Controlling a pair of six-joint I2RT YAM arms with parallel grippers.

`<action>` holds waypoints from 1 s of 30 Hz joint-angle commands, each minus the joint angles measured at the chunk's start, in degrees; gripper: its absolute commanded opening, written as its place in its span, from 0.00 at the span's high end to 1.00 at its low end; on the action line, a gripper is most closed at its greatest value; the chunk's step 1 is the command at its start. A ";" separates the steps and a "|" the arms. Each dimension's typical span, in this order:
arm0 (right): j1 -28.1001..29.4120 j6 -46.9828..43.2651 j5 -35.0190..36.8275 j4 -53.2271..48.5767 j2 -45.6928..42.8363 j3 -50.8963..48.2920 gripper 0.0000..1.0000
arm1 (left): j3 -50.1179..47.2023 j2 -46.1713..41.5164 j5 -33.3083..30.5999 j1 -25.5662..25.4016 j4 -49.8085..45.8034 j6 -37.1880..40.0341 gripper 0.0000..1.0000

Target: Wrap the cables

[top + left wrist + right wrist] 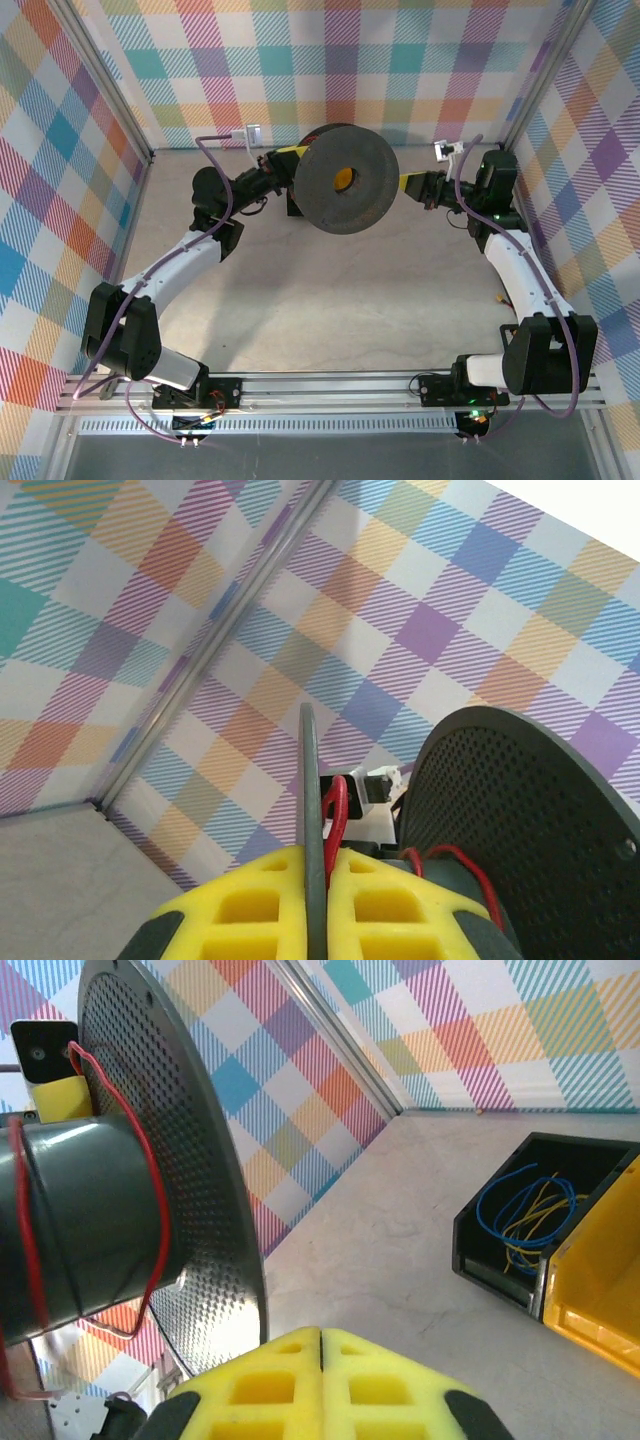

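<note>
Clamping 1 flange rim of the black spool, the left pincer holds it over the far middle of the desk. Thin red wire loops loosely around the spool's grey core. The right pincer, just right of the spool, is closed on nothing. A black bin with blue and yellow wires sits beside a yellow bin.

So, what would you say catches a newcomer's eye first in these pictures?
The big black spool, held up at the back centre, with the left gripper shut on its flange. Then the red wire looped loosely round its core, and a black bin of blue and yellow wires on the table.
</note>
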 commanded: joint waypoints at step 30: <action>5.72 -14.82 -5.87 -14.94 -1.35 7.08 0.01 | 2.27 -9.36 -1.94 -0.37 -28.85 20.91 1.00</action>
